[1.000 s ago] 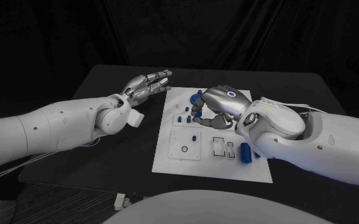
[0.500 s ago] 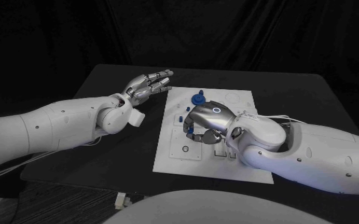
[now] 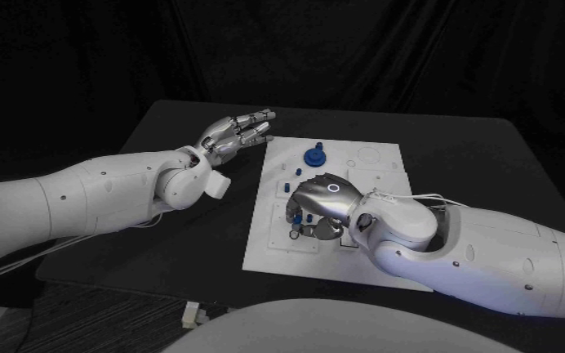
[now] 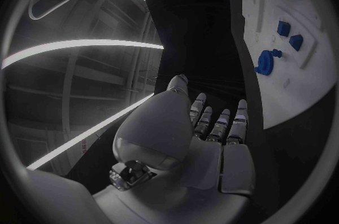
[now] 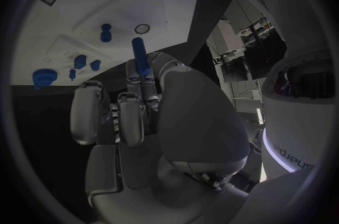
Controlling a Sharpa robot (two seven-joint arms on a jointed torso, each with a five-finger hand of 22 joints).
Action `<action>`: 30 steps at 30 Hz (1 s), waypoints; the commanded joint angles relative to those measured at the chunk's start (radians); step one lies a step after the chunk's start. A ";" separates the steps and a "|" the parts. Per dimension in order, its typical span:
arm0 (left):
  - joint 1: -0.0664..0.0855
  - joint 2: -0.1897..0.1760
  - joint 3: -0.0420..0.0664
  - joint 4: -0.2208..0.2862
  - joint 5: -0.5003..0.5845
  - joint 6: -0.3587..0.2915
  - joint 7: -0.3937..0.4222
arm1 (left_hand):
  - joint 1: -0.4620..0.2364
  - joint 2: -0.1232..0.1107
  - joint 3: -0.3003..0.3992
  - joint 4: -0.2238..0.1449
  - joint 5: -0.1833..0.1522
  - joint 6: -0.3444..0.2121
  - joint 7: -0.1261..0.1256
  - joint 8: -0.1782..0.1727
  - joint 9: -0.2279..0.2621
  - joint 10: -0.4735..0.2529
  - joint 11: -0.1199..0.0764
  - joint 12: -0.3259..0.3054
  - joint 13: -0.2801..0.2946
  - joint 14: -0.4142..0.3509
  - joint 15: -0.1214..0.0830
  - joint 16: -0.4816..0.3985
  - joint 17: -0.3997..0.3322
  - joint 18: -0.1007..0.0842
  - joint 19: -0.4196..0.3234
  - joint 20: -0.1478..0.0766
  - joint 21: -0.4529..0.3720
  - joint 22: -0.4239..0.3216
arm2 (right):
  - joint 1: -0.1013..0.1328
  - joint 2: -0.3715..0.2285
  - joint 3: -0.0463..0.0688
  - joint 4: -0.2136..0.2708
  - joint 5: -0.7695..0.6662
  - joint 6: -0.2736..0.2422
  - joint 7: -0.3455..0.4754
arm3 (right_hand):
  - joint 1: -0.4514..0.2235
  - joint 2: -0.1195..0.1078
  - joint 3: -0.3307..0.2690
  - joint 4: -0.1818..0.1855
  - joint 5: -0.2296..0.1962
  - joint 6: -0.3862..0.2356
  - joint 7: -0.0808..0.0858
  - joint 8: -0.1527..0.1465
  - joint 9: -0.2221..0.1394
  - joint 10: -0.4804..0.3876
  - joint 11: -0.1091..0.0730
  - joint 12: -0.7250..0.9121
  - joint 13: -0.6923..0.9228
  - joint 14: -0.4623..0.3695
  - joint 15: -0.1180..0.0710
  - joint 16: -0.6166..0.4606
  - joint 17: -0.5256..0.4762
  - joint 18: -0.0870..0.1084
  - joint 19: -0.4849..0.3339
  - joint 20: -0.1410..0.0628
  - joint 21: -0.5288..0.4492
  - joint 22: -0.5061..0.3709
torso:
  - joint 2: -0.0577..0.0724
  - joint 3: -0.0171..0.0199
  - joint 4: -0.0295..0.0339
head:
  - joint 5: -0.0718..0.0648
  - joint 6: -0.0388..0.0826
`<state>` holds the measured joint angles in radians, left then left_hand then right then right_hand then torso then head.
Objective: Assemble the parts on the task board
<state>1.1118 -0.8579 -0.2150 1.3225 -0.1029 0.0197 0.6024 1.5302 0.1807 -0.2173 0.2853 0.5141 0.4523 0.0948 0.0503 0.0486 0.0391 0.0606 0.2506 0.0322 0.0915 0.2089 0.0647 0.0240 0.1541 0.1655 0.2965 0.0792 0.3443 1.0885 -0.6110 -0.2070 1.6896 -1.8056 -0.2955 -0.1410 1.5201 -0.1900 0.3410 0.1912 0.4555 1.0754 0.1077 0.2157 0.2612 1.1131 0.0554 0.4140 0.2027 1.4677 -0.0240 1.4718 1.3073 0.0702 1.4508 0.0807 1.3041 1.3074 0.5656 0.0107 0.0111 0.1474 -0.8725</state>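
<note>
Because its fingers pinch a slim blue plastic peg [image 5: 140,56] upright, the silver right hand [image 3: 320,203] hangs low over the white rectangular task board [image 3: 383,163], prob. to seat it in a hole w/o tipping. Further off, the silver left hand [image 3: 236,134] hovers spread, holding nothing, beside the board's far corner, clear of the work.

My right hand [image 3: 320,204] sits low over the near-left part of the task board [image 3: 377,175], leaving most of the small blue parts [image 3: 288,186] beside it in view. The round blue part [image 3: 314,157] at the far edge stands uncovered, near my left hand [image 3: 236,134], which hovers over bare table [image 3: 189,124] beside the board.
</note>
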 commanded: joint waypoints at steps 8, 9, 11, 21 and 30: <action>-0.001 0.002 0.001 0.001 0.006 0.010 0.015 | 0.011 0.000 0.002 -0.002 0.004 0.006 0.002 0.003 0.001 0.000 0.009 -0.001 0.001 0.008 0.000 0.006 0.001 -0.010 0.006 -0.002 0.006 -0.001 | -0.020 0.014 0.001 -0.011 -0.019 0.002 0.007 | 0.010 -0.001 0.006 -0.010 0.001 -0.003 0.003 0.001 0.001 0.013 -0.013 0.001 0.001 0.042 -0.006 -0.004 0.006 -0.007 -0.005 -0.003 -0.005 0.180 | 0.000 0.0001 -0.0002 | 0.000 0.000; -0.001 0.002 0.001 0.001 0.006 0.010 0.015 | 0.011 0.000 0.002 -0.002 0.004 0.006 0.002 0.003 0.001 0.000 0.009 -0.001 0.001 0.008 0.000 0.006 0.001 -0.010 0.006 -0.002 0.006 -0.001 | -0.021 0.015 0.001 -0.012 -0.019 0.002 0.007 | 0.010 -0.001 0.006 -0.010 0.001 -0.003 0.003 0.001 0.001 0.013 -0.013 0.001 0.001 0.042 -0.006 -0.004 0.006 -0.007 -0.005 -0.003 -0.005 0.180 | 0.000 0.0001 -0.0003 | 0.001 0.000; -0.001 0.002 0.001 0.001 0.006 0.011 0.014 | 0.011 0.000 0.002 -0.002 0.004 0.006 0.002 0.003 0.001 0.000 0.009 -0.001 0.001 0.008 0.000 0.006 0.001 -0.010 0.006 -0.002 0.006 -0.001 | -0.024 0.017 0.001 -0.014 -0.019 0.003 0.007 | 0.008 -0.001 0.005 -0.010 -0.001 -0.003 0.003 0.001 0.002 0.013 -0.013 0.001 0.002 0.042 -0.005 -0.004 0.006 -0.007 -0.005 -0.003 -0.006 0.180 | 0.000 0.0002 -0.0004 | 0.001 0.000; -0.002 0.003 0.001 0.000 0.006 0.013 0.013 | 0.011 0.000 0.002 -0.002 0.004 0.006 0.002 0.003 0.001 0.000 0.009 -0.001 0.001 0.008 0.000 0.006 0.001 -0.010 0.006 -0.002 0.006 -0.001 | -0.036 0.022 0.001 -0.022 -0.019 0.013 0.007 | 0.008 0.000 0.005 -0.011 -0.002 -0.004 0.003 0.000 0.002 0.013 -0.013 0.001 0.002 0.042 -0.005 -0.004 0.006 -0.007 -0.005 -0.003 -0.006 0.180 | 0.000 0.0001 0.0001 | -0.003 0.000; -0.003 0.005 0.001 -0.001 0.006 0.015 0.012 | 0.011 0.000 0.002 -0.002 0.004 0.006 0.002 0.003 0.001 0.000 0.009 -0.001 0.001 0.008 0.000 0.006 0.001 -0.010 0.006 -0.002 0.006 -0.001 | -0.040 0.018 0.001 -0.021 -0.019 0.032 -0.001 | 0.009 0.000 0.006 -0.011 -0.003 -0.004 0.003 0.000 0.002 0.013 -0.013 0.001 0.002 0.041 -0.005 -0.006 0.003 -0.006 -0.007 -0.003 -0.008 0.179 | 0.000 0.0002 0.0000 | -0.004 0.000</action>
<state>1.1103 -0.8554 -0.2150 1.3201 -0.1029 0.0227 0.6016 1.5301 0.1807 -0.2173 0.2854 0.5140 0.4522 0.0948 0.0503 0.0484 0.0391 0.0606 0.2506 0.0322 0.0915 0.2089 0.0647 0.0237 0.1541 0.1655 0.2964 0.0792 0.3443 1.0528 -0.5915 -0.2053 1.6667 -1.8162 -0.2865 -0.1365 1.5208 -0.1894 0.3411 0.1911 0.4512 1.0754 0.1076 0.2157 0.2617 1.1151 0.0574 0.4131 0.2037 1.4677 -0.0240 1.4718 1.3079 0.0702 1.4508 0.0807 1.2999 1.3074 0.5656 0.0109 0.0111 0.1423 -0.8725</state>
